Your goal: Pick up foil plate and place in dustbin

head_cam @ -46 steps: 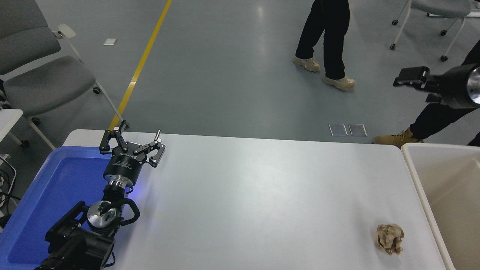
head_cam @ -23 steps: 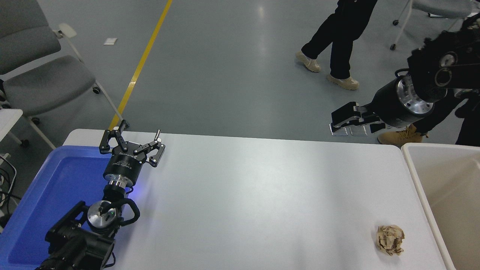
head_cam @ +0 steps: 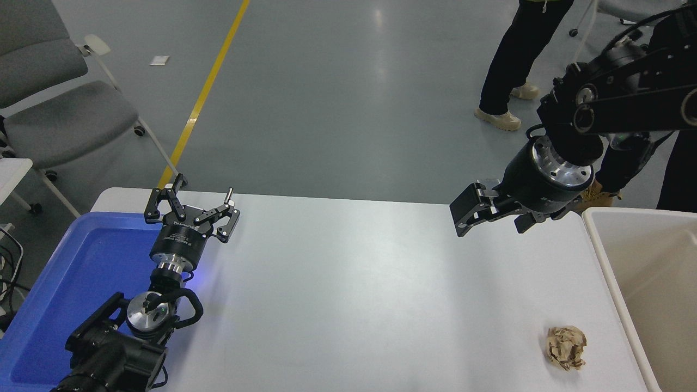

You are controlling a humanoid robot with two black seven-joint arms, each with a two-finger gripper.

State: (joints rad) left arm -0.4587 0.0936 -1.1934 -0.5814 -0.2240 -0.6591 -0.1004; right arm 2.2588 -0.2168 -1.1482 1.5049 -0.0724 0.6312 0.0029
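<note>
The foil plate is not in view: nothing silver lies on the white table (head_cam: 370,283). The beige dustbin (head_cam: 626,213) stands at the table's right end, cut off by the picture's edge; what shows of its inside is bare. My right gripper (head_cam: 493,218) hangs open and empty over the table's far right part, just left of the dustbin's far corner, fingers pointing left and down. My left gripper (head_cam: 190,209) is open and parked at the far left, over the edge of the blue tray.
A crumpled brown paper ball (head_cam: 566,347) lies near the front right, next to the dustbin. A shallow blue tray (head_cam: 81,261) lies at the left end. A person's legs (head_cam: 517,65) stand beyond the far right edge. Grey chairs (head_cam: 60,114) stand at the upper left.
My right arm has swung from the upper right down and left, from off the table to over its far right part. The person has stepped to the right. The left arm has not moved.
</note>
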